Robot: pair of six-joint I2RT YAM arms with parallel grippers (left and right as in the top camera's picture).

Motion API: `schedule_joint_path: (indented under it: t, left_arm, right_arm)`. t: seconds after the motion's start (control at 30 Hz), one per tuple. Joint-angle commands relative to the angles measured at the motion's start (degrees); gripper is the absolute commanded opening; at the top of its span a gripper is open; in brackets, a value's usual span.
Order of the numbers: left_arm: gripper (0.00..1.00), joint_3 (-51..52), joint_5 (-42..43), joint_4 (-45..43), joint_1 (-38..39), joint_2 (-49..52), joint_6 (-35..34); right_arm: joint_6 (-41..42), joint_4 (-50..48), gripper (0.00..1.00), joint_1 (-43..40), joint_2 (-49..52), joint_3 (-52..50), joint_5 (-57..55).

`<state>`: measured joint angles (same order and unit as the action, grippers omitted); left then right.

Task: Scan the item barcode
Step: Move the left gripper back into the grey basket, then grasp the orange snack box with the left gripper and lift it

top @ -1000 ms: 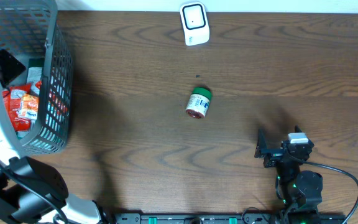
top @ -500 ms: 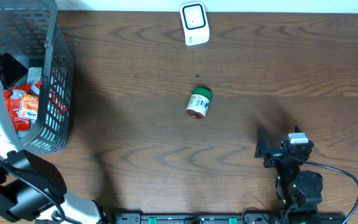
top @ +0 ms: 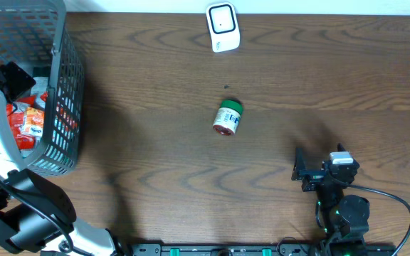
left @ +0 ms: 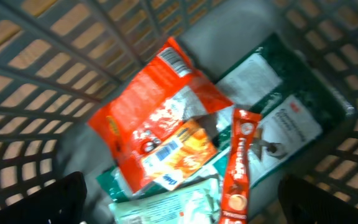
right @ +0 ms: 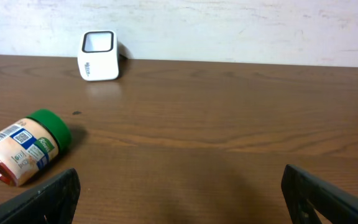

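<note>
Brown wooden table (top: 155,163), overhead: green-lidded jar (top: 227,118) on its side mid-table, well apart from white box scanner (top: 223,27). Grey mesh basket (top: 66,85) at left.
Left wrist: left gripper (left: 179,208) spread wide, empty, above orange snack packets (left: 160,130) in basket.
Right wrist: right gripper (right: 182,199) spread wide, empty, clear of jar.

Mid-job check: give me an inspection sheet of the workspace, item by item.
Surface: brown wooden table, no spills seen.
Job's things: green-lidded jar lying on its side mid-table, a printed code showing on its label; white scanner at the far edge.
Clutter: grey mesh basket at the left, holding snack packets.
Hands: left hand open inside the basket above the packets, holding nothing; right hand open, low over the table, short of the jar.
Cables: black cable looping beside the right arm's base.
Surroundings: pale wall behind the table.
</note>
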<state>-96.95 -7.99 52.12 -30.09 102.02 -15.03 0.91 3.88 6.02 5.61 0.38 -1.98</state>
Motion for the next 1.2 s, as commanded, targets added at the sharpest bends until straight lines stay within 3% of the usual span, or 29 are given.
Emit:
schedule_joint_path:
  t: [0.0,0.13,1.17]
  left_arm:
    - [0.98,0.3,7.3,-1.2,-1.7,0.9,-0.1]
    - [0.98,0.4,11.5,-1.7,-3.8,1.0,0.0]
    - [0.98,17.8,11.5,-11.9,-6.4,1.0,0.1]
  right_arm:
    - [0.8,0.2,0.99,-0.3,-0.1,-0.1,-0.5]
    - [0.8,0.2,0.99,-0.3,-0.1,-0.1,-0.5]
    - [0.8,0.2,0.99,-0.3,-0.1,-0.1,-0.5]
